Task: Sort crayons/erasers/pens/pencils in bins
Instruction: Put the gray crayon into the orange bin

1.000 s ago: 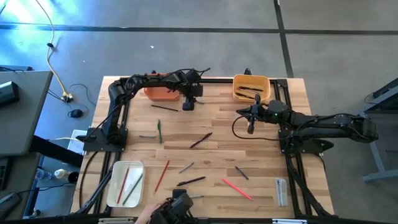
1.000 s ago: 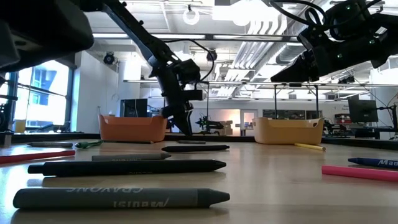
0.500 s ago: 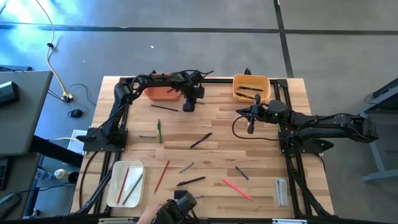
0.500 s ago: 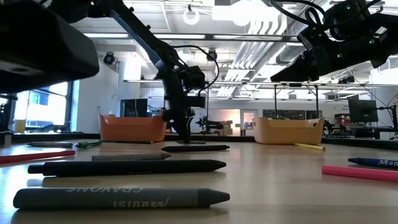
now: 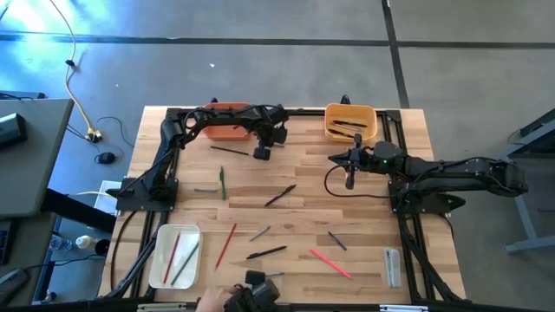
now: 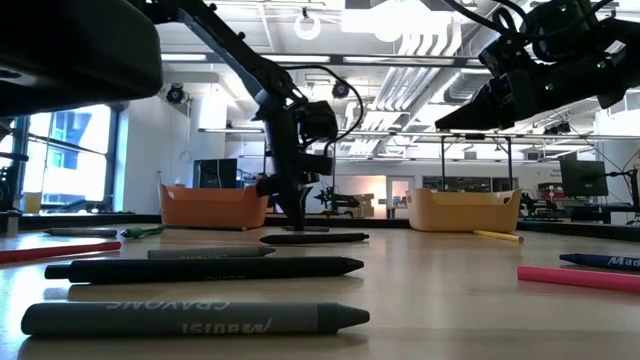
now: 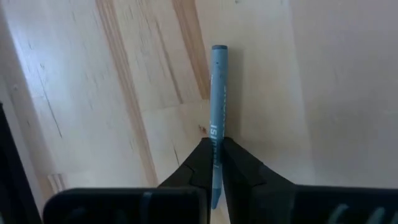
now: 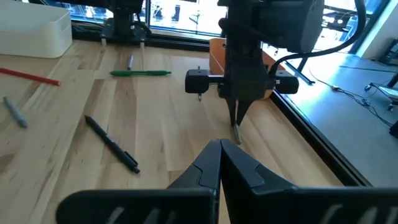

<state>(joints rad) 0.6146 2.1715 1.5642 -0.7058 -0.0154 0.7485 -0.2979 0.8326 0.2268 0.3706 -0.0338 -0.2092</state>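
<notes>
My left gripper [image 5: 263,151] stands at the table's far side, just right of the orange bin [image 5: 227,130]. It points down and is shut on a blue-grey crayon [image 7: 217,93] that lies on the wood. My right gripper [image 5: 349,178] is shut and hangs above the table below the yellow-orange bin [image 5: 350,121], which holds dark pens. The white bin [image 5: 174,256] at the near left holds a red and a green pencil. Loose on the table lie black pens [image 5: 280,195], a red pencil [image 5: 226,243], a green stick [image 5: 222,182] and a pink stick [image 5: 330,263]. My left gripper pinches the crayon between its two fingers, on the shaft [image 7: 216,127] past its middle, toward the end nearer the wrist. The fingers [image 8: 237,121] come from above, pointing steeply down, and lie across the crayon. The crayon rests flat on the table.
A thin black pen [image 5: 228,150] lies left of my left gripper. A clear block [image 5: 392,266] sits near the front right edge. Dark and grey crayons [image 6: 200,268] lie close to the low camera. A hand [image 5: 212,302] shows at the near edge.
My left gripper has sunk a little to the table beside the orange bin and tipped steeper. Its fingers have shut on the blue-grey crayon, which stays on the wood.
</notes>
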